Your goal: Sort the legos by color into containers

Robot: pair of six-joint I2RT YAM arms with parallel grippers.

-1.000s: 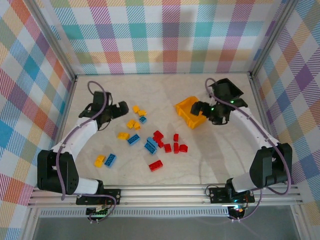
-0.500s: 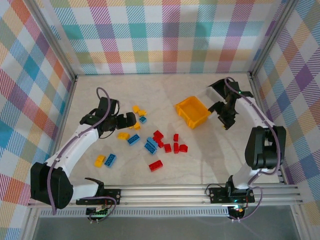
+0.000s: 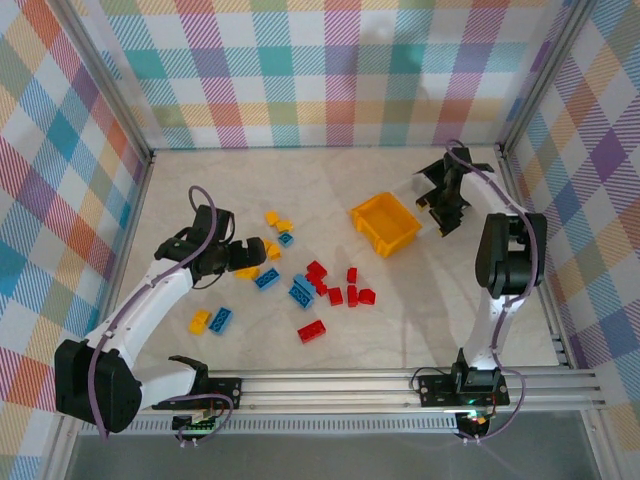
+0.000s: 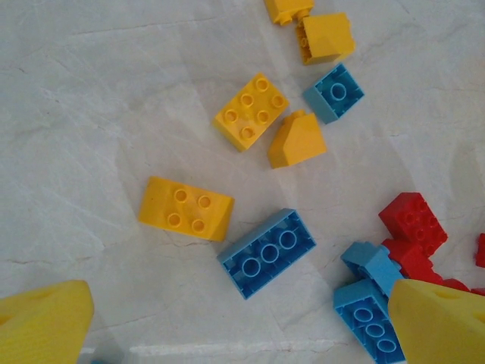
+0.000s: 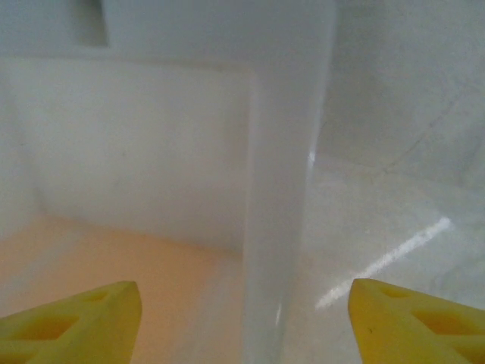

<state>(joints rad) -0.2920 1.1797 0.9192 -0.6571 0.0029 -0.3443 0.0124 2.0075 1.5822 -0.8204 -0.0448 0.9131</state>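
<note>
Red, yellow and blue legos lie scattered mid-table. My left gripper (image 3: 254,250) hovers over them, open and holding nothing. Between its yellow fingers (image 4: 45,322) the left wrist view shows an upturned blue brick (image 4: 267,252), with a yellow brick (image 4: 186,208) beside it and red bricks (image 4: 413,220) at the right. The yellow-orange bin (image 3: 387,222) stands right of the pile. My right gripper (image 3: 443,216) is open just right of that bin. In the right wrist view its fingers (image 5: 76,315) straddle a wall of the white translucent bin (image 5: 280,227). I cannot pick out the black bin with certainty.
A yellow brick (image 3: 199,321) and a blue brick (image 3: 220,319) lie apart at the near left. A lone red brick (image 3: 311,330) sits nearest the front rail. Checkered walls enclose the table on three sides, close to the right arm.
The right gripper has left the yellow-orange bin and swung right and back; the bin now rests flat. The left gripper has moved nearer and slightly right over the bricks.
</note>
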